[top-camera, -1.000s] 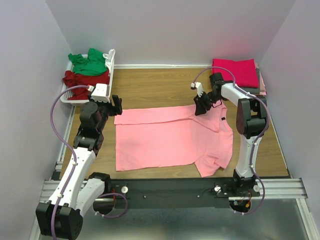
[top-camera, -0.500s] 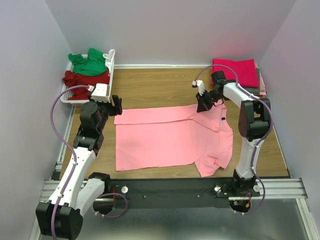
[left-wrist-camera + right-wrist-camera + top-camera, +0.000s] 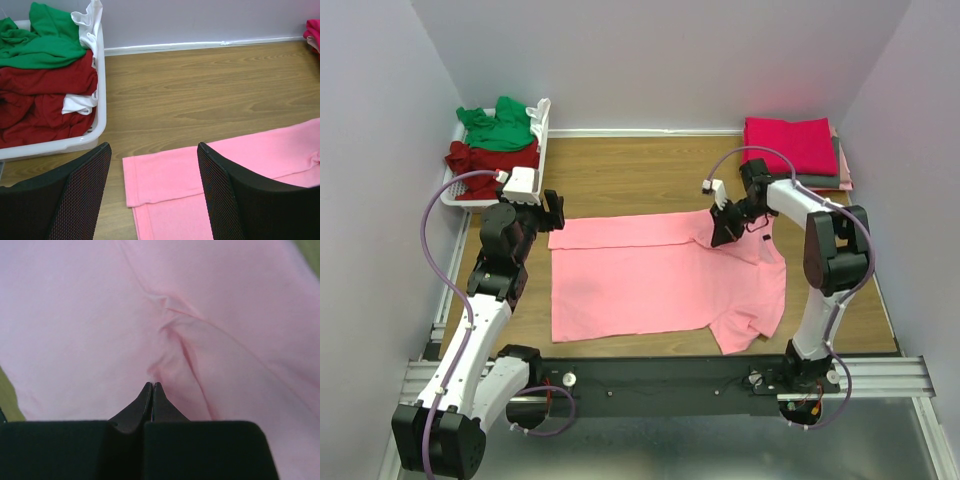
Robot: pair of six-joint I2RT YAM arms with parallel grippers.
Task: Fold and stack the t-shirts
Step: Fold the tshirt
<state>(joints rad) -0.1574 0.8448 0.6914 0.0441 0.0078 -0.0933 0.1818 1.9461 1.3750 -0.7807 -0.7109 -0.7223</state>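
Right pincer (image 3: 152,386) clenched on pucker of pink t-shirt (image 3: 650,275), spread flat mid-frame; left pincer (image 3: 154,146) released, hovering by shirt's upper-left corner; advice: lift slowly, pinch top layer only, fold inward, crease straight.

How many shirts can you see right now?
7: pink shirt spread on the table; green, dark red and white in the basket; magenta over grey and pinkish, far right. More may hide beneath.

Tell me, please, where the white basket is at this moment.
In the top view, the white basket sits at the table's far left corner, just beyond the left gripper, holding green, dark red and white shirts.
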